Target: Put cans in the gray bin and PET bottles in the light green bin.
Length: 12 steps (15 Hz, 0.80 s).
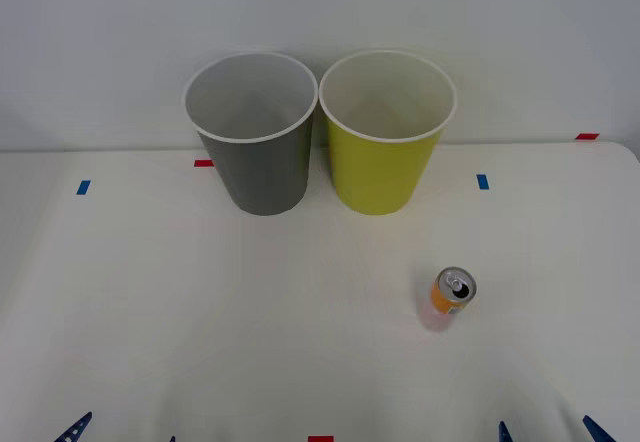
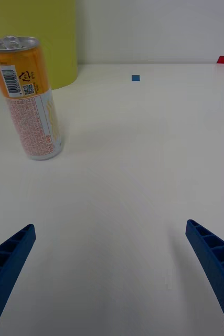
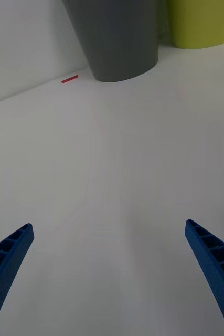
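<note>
A small orange can (image 1: pixel 451 296) with a silver top stands upright on the white table, in front of and slightly right of the light green bin (image 1: pixel 385 137). The gray bin (image 1: pixel 252 134) stands just left of the green one, almost touching it. Both bins are upright with white insides. My right gripper (image 1: pixel 550 432) is open at the near table edge, right of the can (image 2: pixel 30 100), with nothing between its fingers. My left gripper (image 1: pixel 122 434) is open at the near left, facing the gray bin (image 3: pixel 119 37). PET bottles are out of view.
A white wall rises directly behind the bins. Small blue tape marks (image 1: pixel 483 181) and red tape marks (image 1: pixel 204 163) dot the tabletop. The table's right edge curves away near a red mark (image 1: pixel 587 136). Bare table lies between the grippers and the bins.
</note>
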Available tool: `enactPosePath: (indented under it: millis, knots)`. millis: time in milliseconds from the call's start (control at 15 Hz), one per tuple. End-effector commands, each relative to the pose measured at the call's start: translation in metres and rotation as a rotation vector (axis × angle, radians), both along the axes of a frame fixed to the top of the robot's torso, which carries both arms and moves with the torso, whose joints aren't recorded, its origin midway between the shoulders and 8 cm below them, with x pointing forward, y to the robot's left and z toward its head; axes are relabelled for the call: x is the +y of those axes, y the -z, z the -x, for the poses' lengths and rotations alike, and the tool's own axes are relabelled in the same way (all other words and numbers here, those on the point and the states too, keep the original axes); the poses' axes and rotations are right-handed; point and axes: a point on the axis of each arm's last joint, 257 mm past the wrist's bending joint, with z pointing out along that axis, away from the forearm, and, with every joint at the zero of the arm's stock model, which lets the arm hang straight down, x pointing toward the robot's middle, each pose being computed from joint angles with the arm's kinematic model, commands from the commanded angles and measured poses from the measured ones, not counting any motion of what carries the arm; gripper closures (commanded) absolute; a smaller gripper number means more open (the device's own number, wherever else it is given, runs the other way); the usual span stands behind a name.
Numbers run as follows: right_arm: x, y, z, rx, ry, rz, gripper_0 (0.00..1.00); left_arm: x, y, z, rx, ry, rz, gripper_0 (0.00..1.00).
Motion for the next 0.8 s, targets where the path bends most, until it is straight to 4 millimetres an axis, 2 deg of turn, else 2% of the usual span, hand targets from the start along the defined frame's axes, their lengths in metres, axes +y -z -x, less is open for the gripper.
enactPosePath:
  millis: [67,133,200,467,800]
  knots:
    - [-0.001,0.015,0.004,0.032,0.014,-0.002,0.0,0.0,0.0,0.0,0.0,0.0,0.0,0.0]
    - [0.003,0.013,0.005,0.01,0.007,-0.006,0.0,0.0,0.0,0.0,0.0,0.0,0.0,0.0]
    - [0.006,-0.002,0.002,-0.056,-0.002,-0.006,0.0,0.0,0.0,0.0,0.0,0.0,0.0,0.0]
    - [0.011,-0.032,-0.008,-0.171,-0.045,0.013,0.0,0.0,0.0,0.0,0.0,0.0,0.0,0.0]
    - [0.033,-0.033,-0.035,-0.234,-0.106,-0.029,0.0,0.0,0.0,0.0,0.0,0.0,0.0,0.0]
